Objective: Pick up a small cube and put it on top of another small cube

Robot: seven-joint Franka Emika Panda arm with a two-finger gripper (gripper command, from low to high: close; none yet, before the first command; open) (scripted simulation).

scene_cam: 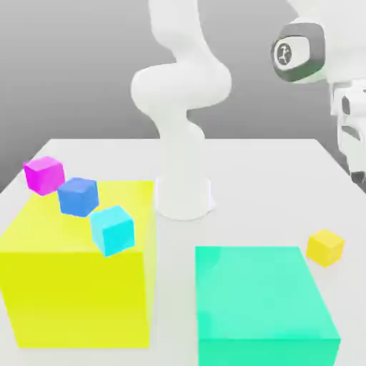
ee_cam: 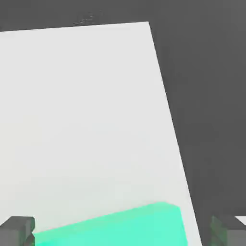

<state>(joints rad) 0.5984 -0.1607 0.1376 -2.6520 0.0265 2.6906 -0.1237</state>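
Your gripper [scene_cam: 357,175] hangs empty with its fingers wide apart, at the exterior view's right edge. You want the small yellow cube [scene_cam: 325,248]: plain, slightly orange, lying on the desk [scene_cam: 250,171] near the desk's edge at the exterior view's right, just beside the green block [scene_cam: 257,293]. That low, broad block stands nearest to it. Across the desk, you have the big yellow block [scene_cam: 78,297], with the magenta cube [scene_cam: 44,176], blue cube [scene_cam: 78,197] and cyan cube [scene_cam: 112,231] in a slanting row by its top.
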